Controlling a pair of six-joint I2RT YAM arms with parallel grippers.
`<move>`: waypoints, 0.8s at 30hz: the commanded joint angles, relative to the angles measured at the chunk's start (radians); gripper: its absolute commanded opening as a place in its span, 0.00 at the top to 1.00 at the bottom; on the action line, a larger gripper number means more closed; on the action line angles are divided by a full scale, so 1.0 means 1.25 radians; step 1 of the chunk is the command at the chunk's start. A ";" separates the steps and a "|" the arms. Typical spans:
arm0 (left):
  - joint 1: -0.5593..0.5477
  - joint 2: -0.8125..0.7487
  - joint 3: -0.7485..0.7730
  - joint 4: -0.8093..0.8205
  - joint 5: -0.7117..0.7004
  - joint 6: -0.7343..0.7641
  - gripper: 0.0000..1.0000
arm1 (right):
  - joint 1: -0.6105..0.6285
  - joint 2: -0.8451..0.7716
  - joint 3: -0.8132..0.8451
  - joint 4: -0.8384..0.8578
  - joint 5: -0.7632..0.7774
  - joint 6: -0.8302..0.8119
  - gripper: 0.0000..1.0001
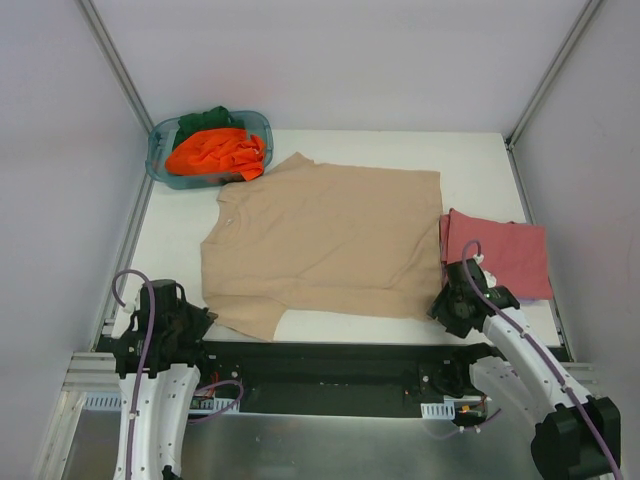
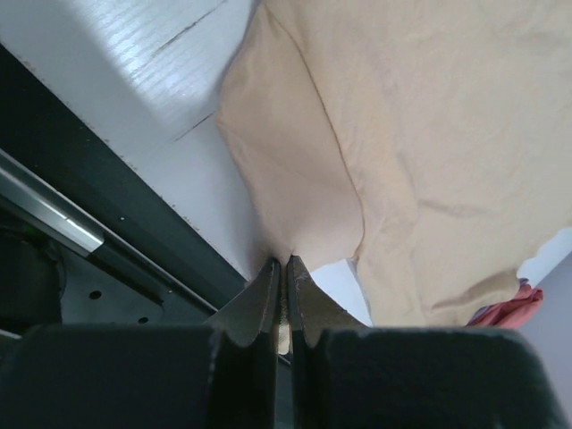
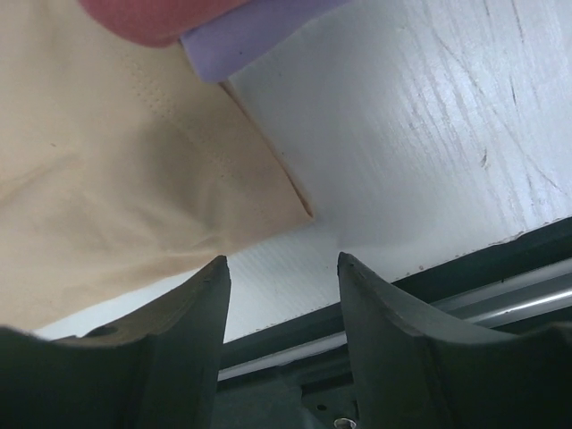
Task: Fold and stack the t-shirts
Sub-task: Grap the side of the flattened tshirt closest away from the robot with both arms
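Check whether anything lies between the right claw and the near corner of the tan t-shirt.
Nothing visible does: only bare white table separates the open right claw from the tan cotton t-shirt corner. The dusty red t-shirt and lavender t-shirt lie beyond it.

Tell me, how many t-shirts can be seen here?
5: a tan one spread mid-table, a red one folded at right with a lavender one under it, orange and green in the tub. More may hide underneath.

The top camera looks down from behind over the whole desk. The 2 wrist cameras sit close at near corners of the tan t-shirt, shared by all 3.
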 commanded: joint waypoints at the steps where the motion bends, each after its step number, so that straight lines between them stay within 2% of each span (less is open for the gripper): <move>1: -0.004 -0.032 -0.029 0.004 0.018 -0.024 1.00 | -0.005 0.010 -0.018 0.034 0.025 0.038 0.49; 3: -0.004 -0.031 -0.024 0.005 0.011 -0.019 1.00 | -0.005 0.007 -0.027 0.044 0.019 0.046 0.53; 14: -0.005 -0.011 -0.036 0.020 0.011 -0.009 1.00 | -0.008 0.082 -0.046 0.144 0.060 0.045 0.54; 18: -0.004 -0.011 -0.036 0.019 0.006 -0.009 1.00 | -0.008 0.115 -0.045 0.168 0.060 0.032 0.73; 19: -0.004 -0.011 -0.035 0.020 0.008 -0.010 1.00 | -0.010 0.112 -0.042 0.163 0.058 0.031 0.82; 22: -0.005 -0.012 -0.014 0.013 0.012 -0.004 1.00 | -0.010 0.064 -0.027 0.114 0.038 0.015 0.97; 24: -0.005 -0.013 0.017 -0.011 0.001 -0.004 1.00 | -0.008 0.009 0.003 0.034 0.034 0.005 0.99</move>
